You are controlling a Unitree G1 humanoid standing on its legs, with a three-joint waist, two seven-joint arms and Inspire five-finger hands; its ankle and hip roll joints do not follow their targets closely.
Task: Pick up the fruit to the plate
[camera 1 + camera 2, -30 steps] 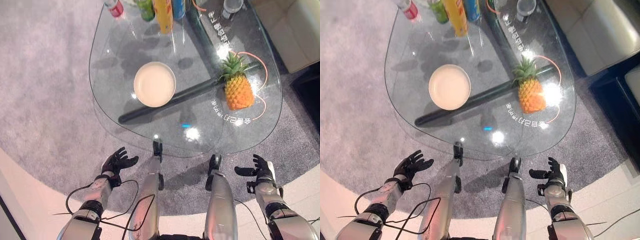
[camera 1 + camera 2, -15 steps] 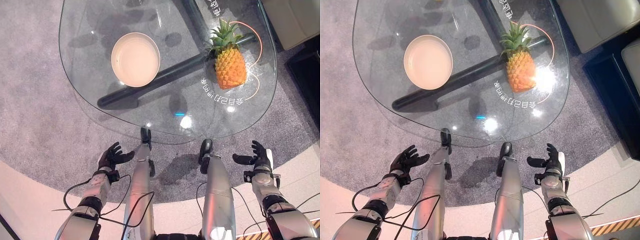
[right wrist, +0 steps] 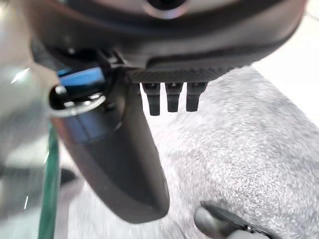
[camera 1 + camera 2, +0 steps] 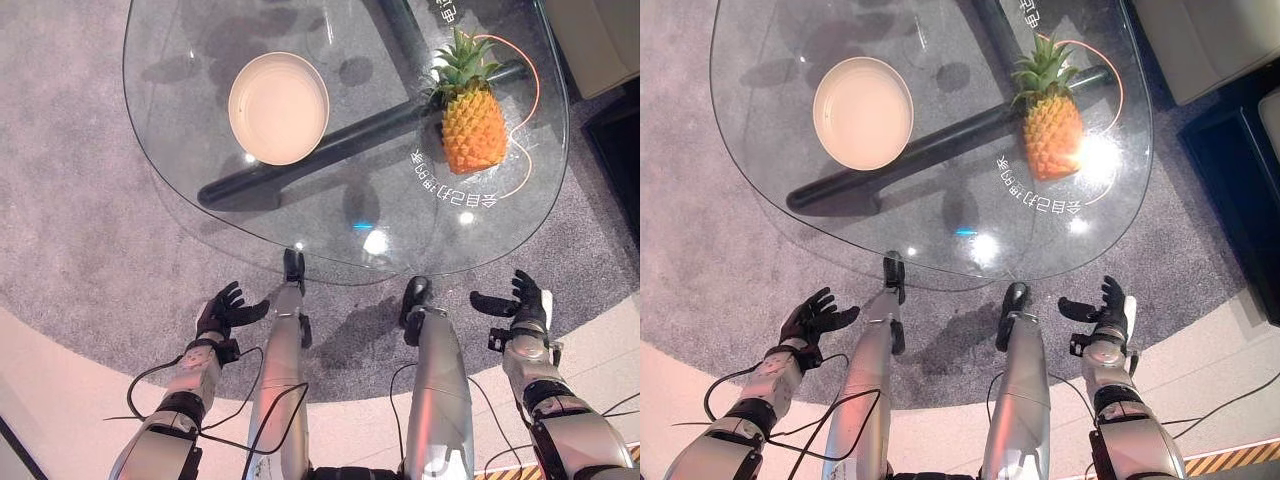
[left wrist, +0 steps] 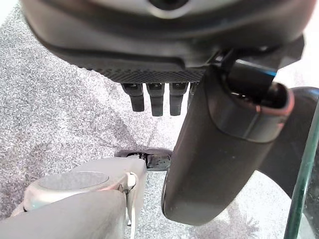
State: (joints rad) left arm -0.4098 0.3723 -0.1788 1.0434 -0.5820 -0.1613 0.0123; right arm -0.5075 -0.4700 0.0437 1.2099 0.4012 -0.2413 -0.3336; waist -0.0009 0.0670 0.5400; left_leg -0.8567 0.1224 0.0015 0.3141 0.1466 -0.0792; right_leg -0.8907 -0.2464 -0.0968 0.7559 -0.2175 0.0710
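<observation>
A pineapple (image 4: 471, 122) with green leaves lies on the right side of the glass table (image 4: 200, 140), its crown pointing to the far side. A round cream plate (image 4: 278, 107), with nothing on it, sits on the table's left half. My left hand (image 4: 222, 311) hangs low at the lower left, over the grey carpet, short of the table's near edge, fingers straight and holding nothing. My right hand (image 4: 521, 305) is at the lower right, also below the table edge, open and holding nothing. In the wrist views the fingers (image 5: 149, 97) of the left hand and the fingers (image 3: 169, 95) of the right hand point down.
A dark bar (image 4: 330, 145) under the glass runs diagonally between plate and pineapple. Grey carpet (image 4: 90, 250) surrounds the table. A pale sofa corner (image 4: 600, 40) stands at the upper right.
The camera view shifted slightly, so the table sits a little higher in the picture. Both hands stay low and open; the right hand's fingers sank a little.
</observation>
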